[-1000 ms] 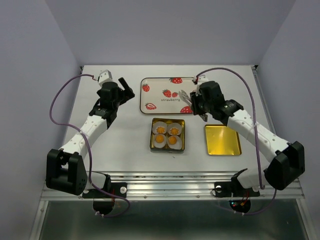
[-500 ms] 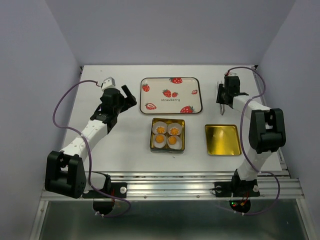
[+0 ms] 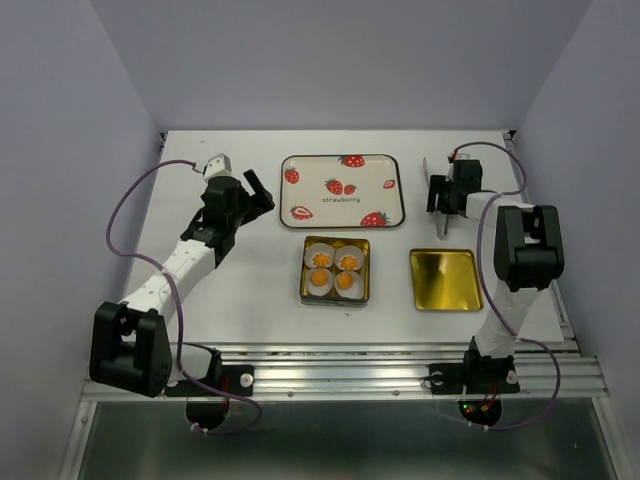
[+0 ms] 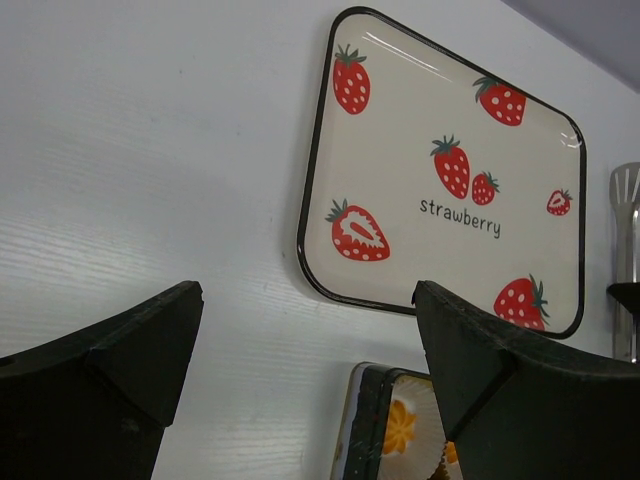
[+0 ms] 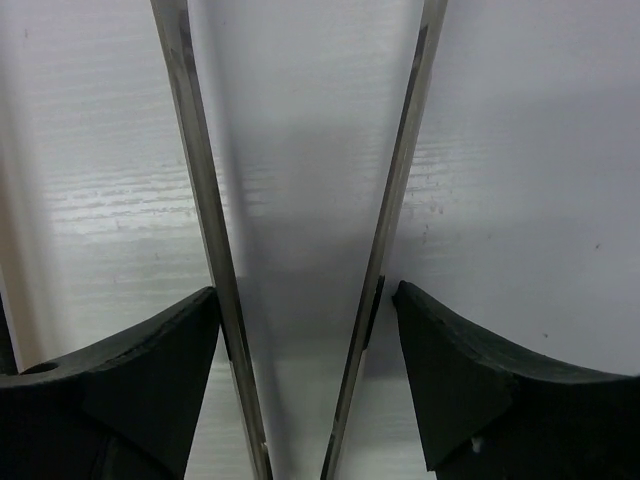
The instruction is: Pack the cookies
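Note:
Four orange-yellow cookies [image 3: 333, 270] sit in white paper cups inside the square tin [image 3: 303, 272] at mid-table; one cookie [image 4: 398, 426] shows in the left wrist view. My left gripper [image 3: 262, 195] [image 4: 308, 290] is open and empty, left of the strawberry tray and over bare table. My right gripper [image 3: 440, 200] [image 5: 305, 300] is at the far right with metal tongs [image 3: 429, 175] [image 5: 195, 150] between its fingers. The tongs are sprung wide, the left finger touches one arm, and a thin gap shows at the right finger [image 5: 470, 370].
The white strawberry tray [image 3: 343, 190] [image 4: 450, 110] lies behind the tin. The gold tin lid [image 3: 445, 279] lies right of the tin, just in front of the right gripper. The right arm is folded upright by the table's right edge.
One second ago my right gripper held the tongs over the strawberry tray's right side; it has swung to the far right. The left gripper shifted slightly right. The cookies have not moved.

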You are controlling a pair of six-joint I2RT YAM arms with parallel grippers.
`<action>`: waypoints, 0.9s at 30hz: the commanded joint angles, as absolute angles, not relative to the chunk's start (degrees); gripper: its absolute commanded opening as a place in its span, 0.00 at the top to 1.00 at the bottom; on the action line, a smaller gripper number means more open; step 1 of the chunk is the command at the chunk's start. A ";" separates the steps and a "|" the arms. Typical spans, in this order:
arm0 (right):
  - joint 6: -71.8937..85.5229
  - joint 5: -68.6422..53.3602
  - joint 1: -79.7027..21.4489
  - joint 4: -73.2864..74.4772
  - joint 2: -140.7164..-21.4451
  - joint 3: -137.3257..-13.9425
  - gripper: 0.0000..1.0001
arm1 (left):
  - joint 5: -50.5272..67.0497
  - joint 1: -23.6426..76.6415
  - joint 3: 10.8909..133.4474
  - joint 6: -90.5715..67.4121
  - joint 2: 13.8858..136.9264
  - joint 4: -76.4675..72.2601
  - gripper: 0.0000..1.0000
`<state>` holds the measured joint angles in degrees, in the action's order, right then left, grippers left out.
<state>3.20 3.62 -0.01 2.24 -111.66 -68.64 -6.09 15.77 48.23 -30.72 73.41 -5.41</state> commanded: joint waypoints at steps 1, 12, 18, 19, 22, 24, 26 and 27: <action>3.07 4.21 0.09 6.93 -107.41 -69.87 0.22 | -5.71 16.08 49.48 -30.24 73.03 -8.26 0.01; 9.67 10.35 -5.51 24.58 -88.25 -65.40 0.00 | -4.13 16.17 51.33 -29.18 76.20 -10.02 0.01; 16.60 14.15 -19.49 43.31 -85.08 -63.98 0.00 | -3.78 16.17 52.73 -28.39 77.26 -9.76 0.01; 18.96 14.06 -22.82 46.90 -85.51 -63.98 0.00 | -3.61 16.17 52.82 -28.30 77.34 -9.76 0.01; 22.14 14.42 -26.97 49.92 -88.06 -63.20 0.00 | -3.43 16.17 52.47 -28.39 77.26 -10.11 0.01; 24.25 14.33 -28.39 49.57 -89.38 -62.06 0.04 | -3.08 16.17 52.21 -28.56 77.34 -10.11 0.01; 25.48 13.71 -29.00 48.61 -89.91 -61.09 0.10 | -2.20 16.17 52.12 -28.74 77.52 -10.11 0.01; 25.75 14.41 -29.00 48.26 -90.00 -60.74 0.15 | -2.02 16.17 51.95 -28.83 77.52 -10.11 0.01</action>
<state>20.99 12.03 -29.04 45.12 -89.80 -61.73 -3.44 15.77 50.28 -29.61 77.91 -8.03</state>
